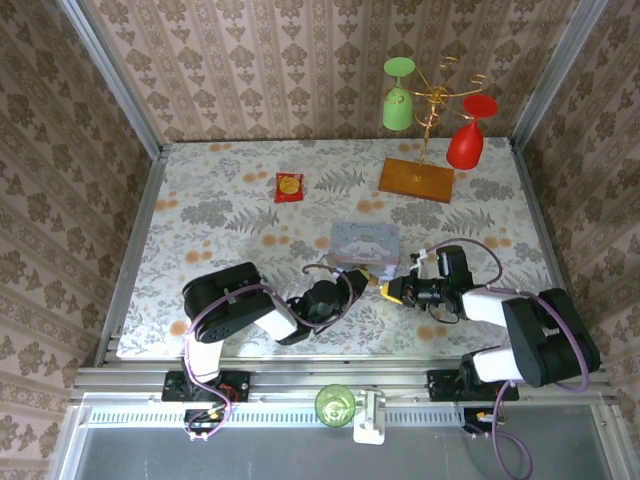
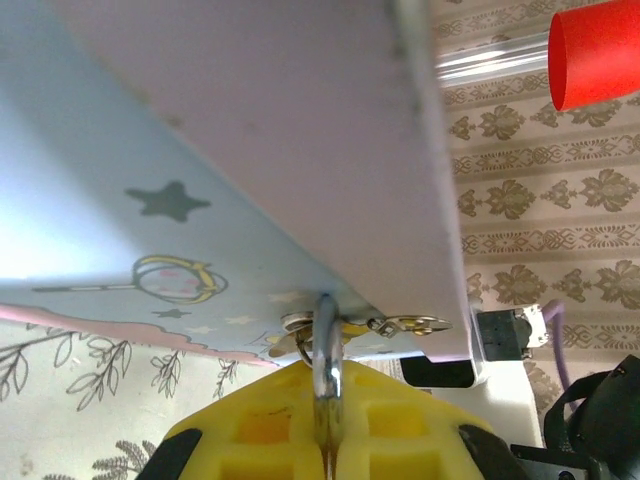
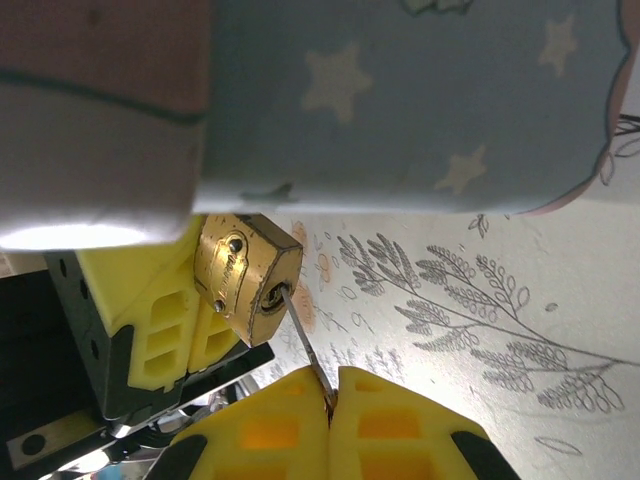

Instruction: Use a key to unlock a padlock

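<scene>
In the top view the two arms reach inward and meet just at 6 o'clock of the pale blue tin [image 1: 365, 243] on the floral bench [image 1: 200, 220]. What lies between them is too small to make out there.

The right wrist view fills that gap. The brass padlock [image 3: 246, 272] sits just under the tin's lower edge, its keyhole facing 5 o'clock, and the slim key [image 3: 303, 340] is seated in it. The right gripper [image 3: 330, 398] is closed on the key's outer end. The padlock is near, at 11 o'clock from the fingertips, with only the bare blade between them. Yellow fingers of the other arm press against the padlock from 8 o'clock.

The left wrist view shows the opposite side. The left gripper [image 2: 325, 430] is clamped shut on the padlock's silvery shackle [image 2: 325, 345], which rises toward 12 o'clock to the tin's metal hasp [image 2: 400, 324]. A red glass [image 2: 595, 55] shows at 1 o'clock against the wallpaper.
</scene>
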Robot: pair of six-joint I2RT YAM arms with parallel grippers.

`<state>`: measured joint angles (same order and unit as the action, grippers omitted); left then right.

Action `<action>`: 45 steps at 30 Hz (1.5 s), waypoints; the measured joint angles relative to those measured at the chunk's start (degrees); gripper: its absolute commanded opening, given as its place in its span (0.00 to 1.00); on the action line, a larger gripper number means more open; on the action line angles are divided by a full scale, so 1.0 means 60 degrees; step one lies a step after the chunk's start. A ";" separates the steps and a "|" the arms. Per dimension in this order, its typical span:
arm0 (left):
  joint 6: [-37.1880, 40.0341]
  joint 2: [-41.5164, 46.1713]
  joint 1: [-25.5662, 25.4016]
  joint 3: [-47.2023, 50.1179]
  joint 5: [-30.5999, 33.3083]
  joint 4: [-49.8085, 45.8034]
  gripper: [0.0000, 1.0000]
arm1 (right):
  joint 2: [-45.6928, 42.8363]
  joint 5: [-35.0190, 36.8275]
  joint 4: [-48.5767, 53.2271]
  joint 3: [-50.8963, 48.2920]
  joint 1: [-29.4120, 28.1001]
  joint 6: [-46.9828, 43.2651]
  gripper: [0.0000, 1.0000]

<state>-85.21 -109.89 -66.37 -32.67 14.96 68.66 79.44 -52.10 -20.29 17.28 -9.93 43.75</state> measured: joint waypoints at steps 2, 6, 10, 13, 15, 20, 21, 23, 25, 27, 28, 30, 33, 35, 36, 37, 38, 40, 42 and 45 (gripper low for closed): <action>0.0025 0.0044 0.0069 0.0000 -0.0025 -0.0004 0.00 | 0.0310 -0.0204 -0.0397 0.0025 0.0007 0.0248 0.00; 0.0117 0.0117 0.0146 0.0000 -0.0076 -0.0007 0.00 | 0.0736 -0.0674 -0.0721 0.0135 0.0007 0.0736 0.00; 0.0138 0.0127 0.0149 0.0000 -0.0175 -0.0007 0.00 | 0.1005 -0.0958 -0.0601 0.0259 0.0069 0.0772 0.00; 0.0182 0.0131 0.0149 0.0000 -0.0280 -0.0066 0.00 | 0.1537 -0.1388 -0.0805 0.0295 0.0270 0.0820 0.00; 0.0204 0.0127 0.0149 -0.0007 -0.0364 -0.0168 0.00 | 0.1745 -0.1621 -0.0841 0.0299 0.0397 0.0801 0.00; 0.0200 0.0131 0.0149 -0.0022 -0.0514 -0.0193 0.00 | 0.1661 -0.1869 -0.0444 0.0339 0.0670 0.0568 0.00; 0.0200 0.0131 0.0153 -0.0018 -0.0539 -0.0178 0.00 | 0.1650 -0.1902 -0.0321 0.0379 0.0699 0.0514 0.00; 0.0200 0.0160 0.0178 -0.0015 -0.0568 -0.0171 0.00 | 0.1654 -0.1942 -0.0138 0.0455 0.0765 0.0444 0.00; 0.0204 0.0222 0.0222 -0.0015 -0.0645 -0.0171 0.00 | 0.1687 -0.2051 -0.0120 0.0506 0.0896 0.0419 0.00; 0.0200 0.0350 0.0197 0.0000 -0.1093 -0.0120 0.00 | 0.1898 -0.1840 -0.0386 0.0634 0.1133 0.0510 0.00; 0.0200 0.0426 0.0164 0.0000 -0.1191 -0.0109 0.00 | 0.1989 -0.1938 -0.0437 0.0685 0.1209 0.0521 0.00; 0.0200 0.0499 0.0186 0.0000 -0.1315 -0.0102 0.00 | 0.2142 -0.2091 -0.0619 0.0685 0.1220 0.0576 0.00; 0.0200 0.0503 0.0197 0.0000 -0.1435 -0.0106 0.00 | 0.2259 -0.2146 -0.0871 0.0681 0.1220 0.0790 0.00; 0.0200 0.0503 0.0204 0.0000 -0.1439 -0.0087 0.00 | 0.2186 -0.2120 -0.0889 0.0656 0.1220 0.0856 0.00; 0.0200 0.0503 0.0208 0.0000 -0.1461 -0.0076 0.00 | 0.2051 -0.2065 -0.0882 0.0590 0.1220 0.0892 0.00; 0.0200 0.0503 0.0237 0.0000 -0.1537 -0.0033 0.00 | 0.1854 -0.1953 -0.0871 0.0481 0.1220 0.0922 0.00; 0.0200 0.0503 0.0295 0.0007 -0.1694 0.0022 0.00 | 0.1501 -0.1796 -0.0838 0.0306 0.1220 0.0925 0.00; 0.0208 0.0517 0.0470 0.0007 -0.2040 0.0131 0.00 | 0.0535 -0.1359 -0.0543 -0.0025 0.1242 0.0907 0.00; 0.0233 0.0579 0.0656 0.0007 -0.2342 0.0171 0.00 | -0.0616 -0.0962 -0.0200 -0.0306 0.1268 0.0874 0.00; 0.0237 0.0645 0.0838 -0.0011 -0.2597 0.0244 0.00 | -0.1563 -0.0663 -0.0007 -0.0495 0.1290 0.0849 0.00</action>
<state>-83.79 -106.02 -61.34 -32.73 -0.62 70.13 70.06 -56.07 -20.34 14.31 -2.20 48.84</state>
